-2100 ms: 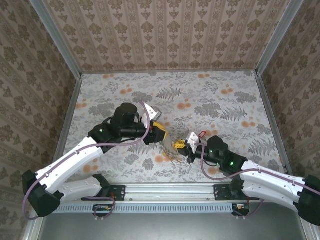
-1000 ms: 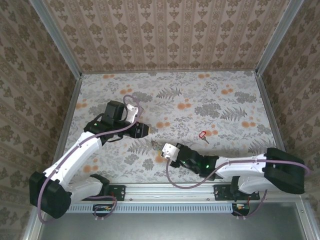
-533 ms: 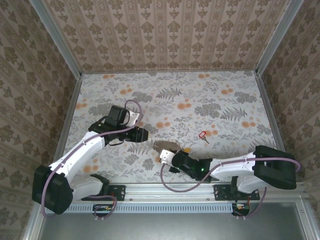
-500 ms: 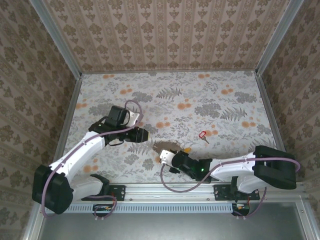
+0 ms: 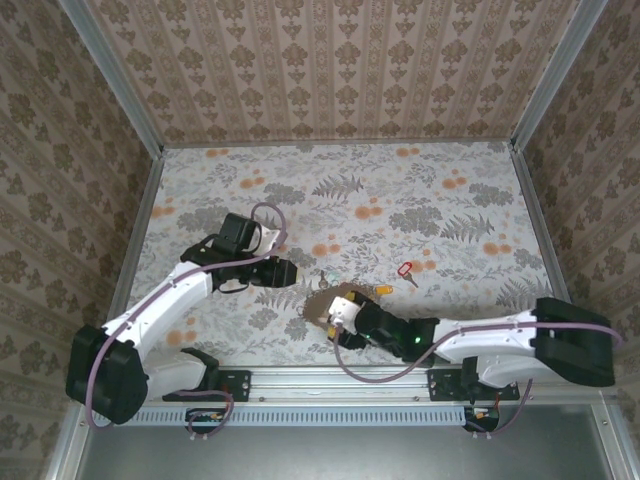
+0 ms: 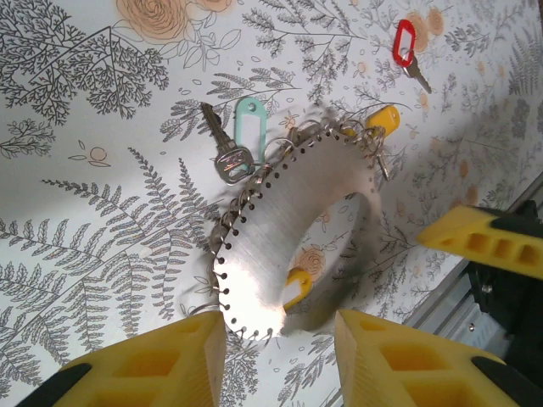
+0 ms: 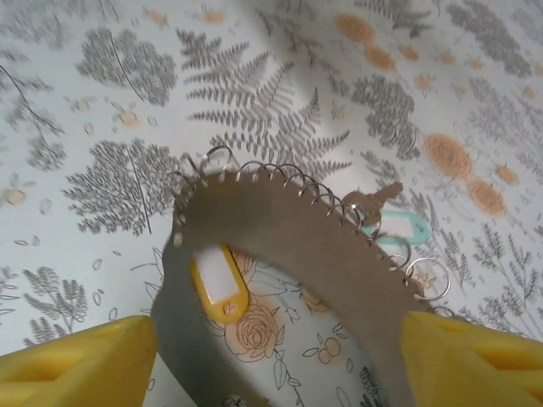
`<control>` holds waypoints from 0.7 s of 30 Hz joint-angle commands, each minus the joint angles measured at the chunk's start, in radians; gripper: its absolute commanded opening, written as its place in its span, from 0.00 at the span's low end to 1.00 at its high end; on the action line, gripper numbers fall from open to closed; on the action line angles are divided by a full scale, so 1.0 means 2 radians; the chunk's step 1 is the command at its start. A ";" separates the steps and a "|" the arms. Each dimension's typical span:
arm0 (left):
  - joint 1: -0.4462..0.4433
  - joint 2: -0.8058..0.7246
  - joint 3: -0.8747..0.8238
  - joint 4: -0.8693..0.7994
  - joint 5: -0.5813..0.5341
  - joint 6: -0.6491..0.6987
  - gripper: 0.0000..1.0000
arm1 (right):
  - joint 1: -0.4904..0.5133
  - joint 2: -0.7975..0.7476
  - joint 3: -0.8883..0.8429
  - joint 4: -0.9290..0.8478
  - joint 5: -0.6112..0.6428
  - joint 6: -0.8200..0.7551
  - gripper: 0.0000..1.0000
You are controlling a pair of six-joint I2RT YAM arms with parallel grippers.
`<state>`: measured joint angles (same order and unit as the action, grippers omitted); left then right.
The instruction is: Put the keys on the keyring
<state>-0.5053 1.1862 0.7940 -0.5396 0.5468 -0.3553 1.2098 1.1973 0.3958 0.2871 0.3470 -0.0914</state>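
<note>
keyring (image 6: 288,212) seems to hold teal key (image 6: 248,123), yellow key (image 6: 382,119); red key (image 6: 405,38) lies apart, unthreaded.
left gripper (image 6: 280,326): jaws partly open, empty; right gripper (image 7: 276,331): jaws wide apart, empty.

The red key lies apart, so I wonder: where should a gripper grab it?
Probably the red key by its plastic head, from straight above, pinching its narrow sides: it lies flat on the table, head broader than blade.

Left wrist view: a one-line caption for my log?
Open left hand facing the perforated keyring, a teal-tagged key by its rim, a red-tagged key lying apart.
</note>
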 commanded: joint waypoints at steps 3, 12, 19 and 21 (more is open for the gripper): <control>-0.017 0.031 0.013 -0.011 -0.027 0.026 0.37 | -0.034 -0.097 -0.017 -0.046 -0.067 0.049 0.84; -0.061 0.130 0.082 -0.009 -0.061 0.061 0.29 | -0.224 -0.088 0.026 -0.051 -0.197 0.126 0.84; -0.101 0.187 0.135 -0.010 -0.076 0.073 0.28 | -0.259 -0.039 0.033 -0.031 -0.203 0.153 0.85; -0.110 0.208 0.151 -0.003 -0.068 0.078 0.28 | -0.282 -0.045 0.024 -0.025 -0.214 0.169 0.86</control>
<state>-0.6987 1.5650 1.0447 -0.5442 0.4171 -0.2405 0.6876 1.1164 0.4477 0.2020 -0.0322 0.1810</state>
